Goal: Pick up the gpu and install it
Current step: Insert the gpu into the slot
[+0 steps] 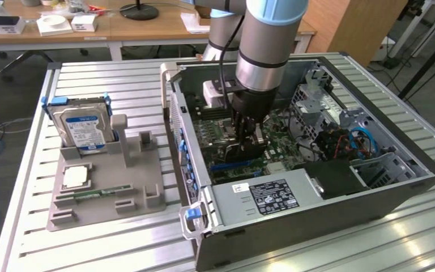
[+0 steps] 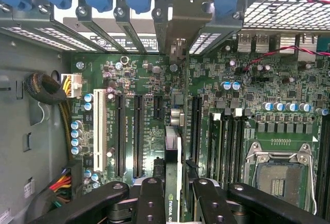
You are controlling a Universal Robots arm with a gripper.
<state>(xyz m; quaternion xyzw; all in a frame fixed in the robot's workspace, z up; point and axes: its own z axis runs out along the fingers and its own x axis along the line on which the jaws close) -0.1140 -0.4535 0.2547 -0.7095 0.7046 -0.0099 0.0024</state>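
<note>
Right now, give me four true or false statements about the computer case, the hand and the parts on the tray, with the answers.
1. The hand reaches down into the open computer case. True.
2. The hard drive lies flat inside the case. False: it stands upright in the grey tray outside the case.
3. The hand grips the gpu edge-on over the motherboard. True.
4. The CPU chip sits in the motherboard socket. False: it lies on the tray, and the socket is empty.

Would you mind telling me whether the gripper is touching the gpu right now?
Touching: in the wrist view the gripper pinches the gpu, seen edge-on, from both sides.
</note>
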